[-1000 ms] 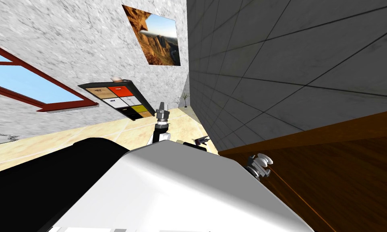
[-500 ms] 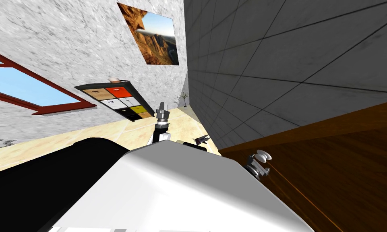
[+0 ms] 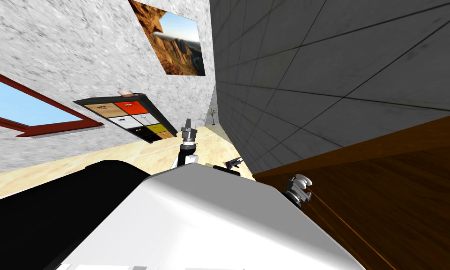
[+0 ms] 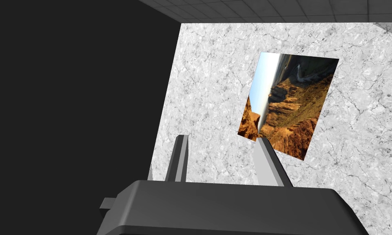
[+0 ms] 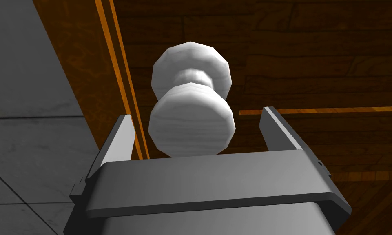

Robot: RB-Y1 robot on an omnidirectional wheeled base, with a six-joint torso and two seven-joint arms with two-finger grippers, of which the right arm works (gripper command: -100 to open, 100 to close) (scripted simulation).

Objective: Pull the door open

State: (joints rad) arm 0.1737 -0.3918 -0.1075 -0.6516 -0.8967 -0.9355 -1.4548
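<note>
Right gripper (image 5: 196, 116) is lined up on the door's white knob (image 5: 191, 122), and the jaws are spread wide. One blade stands on each side of the knob's round front disc, with a clear gap on both sides, so nothing is clamped yet. The straddle makes sense: the knob sits dead ahead at the gripper's 12 o'clock, ready for the jaws to close on it. In the head view the dark wooden door (image 3: 397, 201) fills the 4 o'clock corner, and the knob stands out from it near its edge, beside the grey tiled wall (image 3: 336, 70). Judging by that, the door looks shut or barely cracked, so the pull is yet to come. Left gripper (image 4: 221, 138) rides out at 12 o'clock from the chest, blades parted and holding nothing. It looks parked out of the swing path, which is sensible. My call is squeeze first, then haul back.
</note>
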